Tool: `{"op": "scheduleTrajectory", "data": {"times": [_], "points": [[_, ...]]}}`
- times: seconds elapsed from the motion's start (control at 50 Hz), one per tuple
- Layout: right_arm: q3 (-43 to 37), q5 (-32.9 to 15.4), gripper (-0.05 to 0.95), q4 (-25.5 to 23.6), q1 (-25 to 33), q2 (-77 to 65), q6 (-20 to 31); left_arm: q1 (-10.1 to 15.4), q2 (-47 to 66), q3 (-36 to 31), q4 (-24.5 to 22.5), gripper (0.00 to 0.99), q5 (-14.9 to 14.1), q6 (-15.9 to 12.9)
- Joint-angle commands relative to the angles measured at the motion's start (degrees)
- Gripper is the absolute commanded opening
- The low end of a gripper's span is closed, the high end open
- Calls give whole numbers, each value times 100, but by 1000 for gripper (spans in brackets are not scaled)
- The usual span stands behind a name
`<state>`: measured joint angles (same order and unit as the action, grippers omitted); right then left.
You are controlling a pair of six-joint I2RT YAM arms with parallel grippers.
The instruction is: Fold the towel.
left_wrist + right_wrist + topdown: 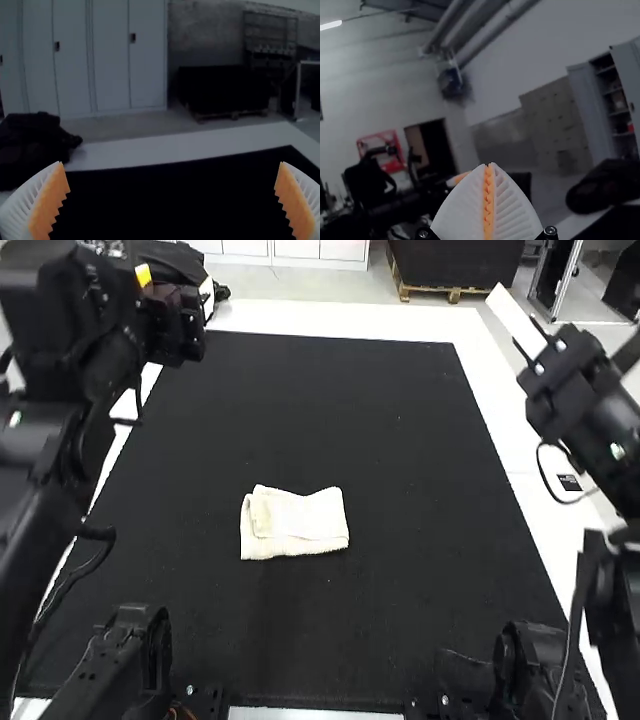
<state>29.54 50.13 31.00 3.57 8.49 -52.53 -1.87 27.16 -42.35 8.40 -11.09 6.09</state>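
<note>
Black mat (400, 440) covers the worktop (330, 317); folded towel (295, 525) lies near mid-mat, presumably flat to keep its shape. Left end effector (171, 162) wide, right end effector (489, 164) narrow, empty; both apart from it

High view bright, table rim (330, 322) near-white. Wrist views dim: mat (175, 200) sunk to flat black in left, lit tube (331, 25) glowing in right.
</note>
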Motion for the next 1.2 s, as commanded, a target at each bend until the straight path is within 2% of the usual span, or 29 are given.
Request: {"op": "scheduleTrajectory", "data": {"times": [0.0, 0.1, 0.2, 0.32, 0.38, 0.4, 0.46, 0.48, 0.52, 0.56, 0.6, 0.64, 0.68, 0.72, 0.8, 0.84, 0.9, 0.94, 1.0, 1.12, 1.18], "points": [[-54, -293, -20, 28, 56, -577, -187, -6, -554, 271, -199, 962, -139, 288], [-71, -697, -20, 81, 47, -849, -143, -15, -1134, 622, -401, 962, -104, 349], [26, -1216, -7, 64, 21, -832, 6, -33, -1854, 983, -673, 962, 63, 367], [166, -2042, 284, -314, 21, -832, 1026, -24, -2760, 1449, -1025, 952, 283, 367], [149, -2411, 436, -332, 21, -832, 1562, -24, -2716, 1493, -999, 952, 292, 367], [149, -2534, 521, -349, 21, -832, 1782, -15, -2716, 1466, -999, 952, 283, 367], [96, -3106, 874, -455, 21, -832, 2441, -6, -2733, 1475, -1122, 956, 292, 367], [69, -3404, 931, -446, 21, -832, 2775, -6, -2742, 1475, -1166, 956, 292, 358], [-10, -4345, 923, -376, 21, -840, 3460, -33, -2742, 1510, -1245, 956, 397, 297], [-133, -4943, 923, -349, 21, -832, 3742, -42, -2742, 1572, -1253, 956, 459, 217], [-326, -5083, 923, -182, 21, -832, 4084, -42, -2742, 1721, -1473, 956, 459, -90], [-519, -5408, 923, -7, 29, -832, 4207, -24, -2733, 1879, -1675, 957, 415, -275], [-774, -5663, 923, 187, 29, -832, 4418, -6, -2742, 2081, -2106, 957, 362, -433], [-1029, -5593, 921, 345, 29, -832, 4647, -6, -2733, 2310, -2502, 959, 195, -574], [-1574, -4811, 921, 406, 29, -832, 5297, -15, -2742, 2811, -3196, 957, 222, -1066], [-1811, -4626, 921, 433, 29, -832, 5315, -15, -2733, 3022, -3477, 957, 230, -1242], [-2110, -4784, 923, 442, 38, -832, 5324, -6, -2733, 3338, -3846, 957, 248, -1505], [-2295, -4855, 923, 362, 47, -832, 5324, -15, -2733, 3549, -4066, 956, 274, -1584], [-2479, -4978, 923, 152, 56, -832, 5315, -15, -2733, 3787, -4215, 956, 327, -1611], [-2822, -5734, 923, 20, 56, -832, 5464, -33, -2733, 4200, -4347, 951, 494, -1619], [-2954, -5760, 923, -95, 65, -832, 5570, -24, -2733, 4235, -3714, 949, 564, -1646]]}}
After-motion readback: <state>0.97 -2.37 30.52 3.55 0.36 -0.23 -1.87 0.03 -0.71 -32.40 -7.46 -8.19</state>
